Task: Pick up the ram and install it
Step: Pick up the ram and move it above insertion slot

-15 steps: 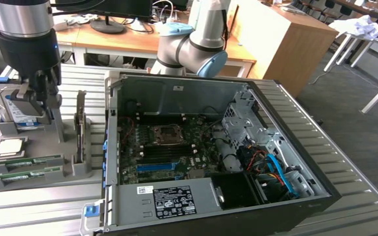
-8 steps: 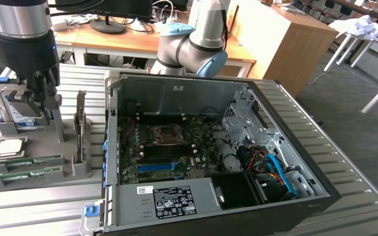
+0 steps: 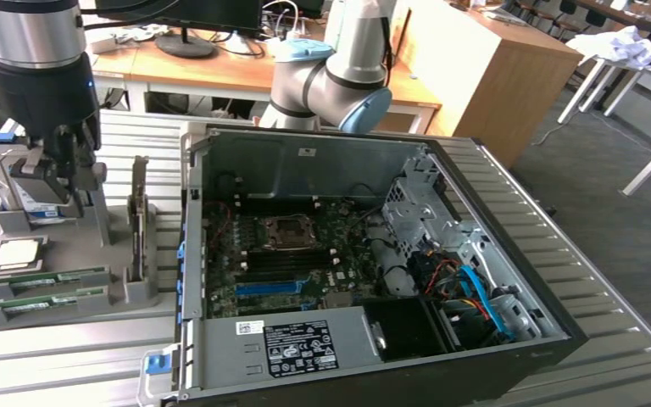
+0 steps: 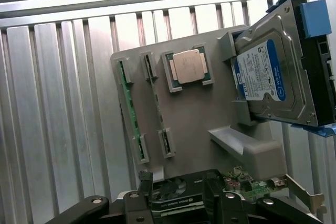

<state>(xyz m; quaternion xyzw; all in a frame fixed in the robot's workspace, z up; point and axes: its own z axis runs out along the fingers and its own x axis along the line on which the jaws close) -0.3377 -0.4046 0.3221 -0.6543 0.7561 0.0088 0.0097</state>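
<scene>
slatted metal table point(image 3: 65, 356) with an open computer case point(image 3: 303, 165) and, to the exterior view's left of it, a grey holder point(image 4: 199, 124) for parts. in the holder's slots, two long, narrow, thin green boards side by side, each held at both ends by grey clips: ram stick point(image 4: 156, 106) just beside a square silver processor point(image 4: 189, 66), second ram stick point(image 4: 130, 111) along the holder's outer edge. green faces with pale patches in the exterior view; edge-on from the wrist. also in the holder: a blue-labelled hard drive point(image 4: 270, 72) and an upright graphics card point(image 4: 178, 198). above the holder, gripper point(image 3: 63, 186) with jaws spread wide, holding nothing, near the hard drive and apart from both sticks.
</scene>
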